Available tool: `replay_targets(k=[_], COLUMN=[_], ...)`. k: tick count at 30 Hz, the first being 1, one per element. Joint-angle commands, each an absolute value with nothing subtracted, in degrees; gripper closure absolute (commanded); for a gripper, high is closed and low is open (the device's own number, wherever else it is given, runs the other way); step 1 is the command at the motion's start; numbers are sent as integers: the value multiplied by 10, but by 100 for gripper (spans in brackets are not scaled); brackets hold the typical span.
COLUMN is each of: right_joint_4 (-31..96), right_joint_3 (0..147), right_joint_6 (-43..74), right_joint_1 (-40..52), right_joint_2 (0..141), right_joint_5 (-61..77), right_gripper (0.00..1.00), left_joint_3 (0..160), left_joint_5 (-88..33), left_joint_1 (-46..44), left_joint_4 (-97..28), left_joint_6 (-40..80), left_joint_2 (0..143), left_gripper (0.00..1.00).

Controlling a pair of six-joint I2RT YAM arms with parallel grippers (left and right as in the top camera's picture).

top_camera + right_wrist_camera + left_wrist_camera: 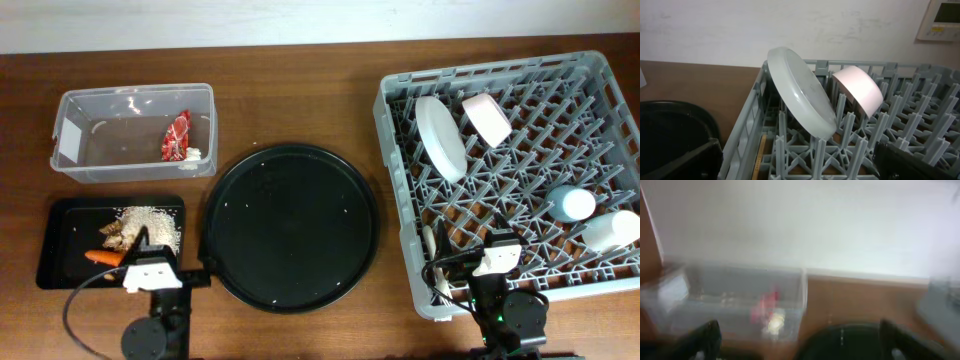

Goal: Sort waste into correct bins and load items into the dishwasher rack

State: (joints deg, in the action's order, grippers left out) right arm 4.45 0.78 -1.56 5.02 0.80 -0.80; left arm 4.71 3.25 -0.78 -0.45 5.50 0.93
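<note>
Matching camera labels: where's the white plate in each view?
Overhead: white plate stands on edge in the upper-left part of the dishwasher rack, left of the bowl.
Left wrist: not in it.
Right wrist: centre, tilted between pegs.
Shared landmark: round black tray, centre overhead, bottom centre in left wrist, lower left in right wrist.
</note>
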Motion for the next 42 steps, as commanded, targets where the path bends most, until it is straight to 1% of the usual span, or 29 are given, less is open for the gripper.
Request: replay_targets(k=[1, 5, 42], right_joint_4=[47, 47, 47], right_joint_3=[3, 3, 3], right_joint_6=[-17, -17, -17], right_joint_1=[48, 48, 48], right_joint_2=[2, 2, 2], right_joint_5=[-5, -5, -5], right_gripper=[1, 1, 2], left_joint_3=[6, 5, 5], left_joint_5=[37, 33, 28], left_joint_1=[-10, -11, -11], left_joint_4=[34, -45, -46], left_joint_6=[46, 46, 46], left_joint_2=[3, 3, 3], left_gripper=[1, 1, 1])
